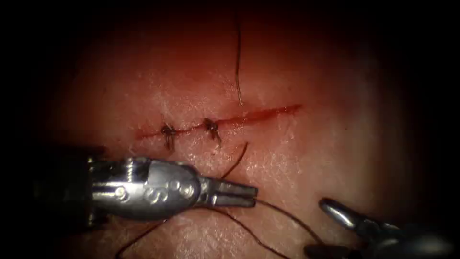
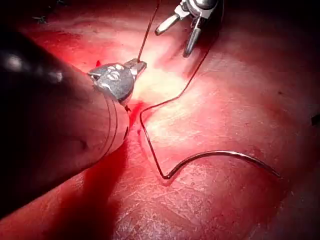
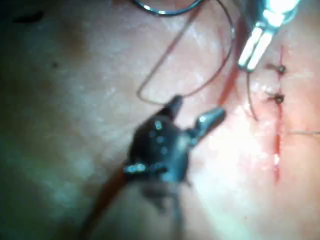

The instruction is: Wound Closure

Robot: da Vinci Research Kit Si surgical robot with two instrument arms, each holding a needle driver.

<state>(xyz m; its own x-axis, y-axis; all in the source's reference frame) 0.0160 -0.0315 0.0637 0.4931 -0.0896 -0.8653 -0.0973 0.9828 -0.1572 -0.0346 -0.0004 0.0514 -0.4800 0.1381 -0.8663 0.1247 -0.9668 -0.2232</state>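
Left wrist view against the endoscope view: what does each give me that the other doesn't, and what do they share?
Left wrist view: the curved needle lying free on the tissue, not in it, with thread trailing from its end. Endoscope view: the cut with two knotted stitches. Both: the left end effector shut on the thread, the right end effector open, holding nothing.
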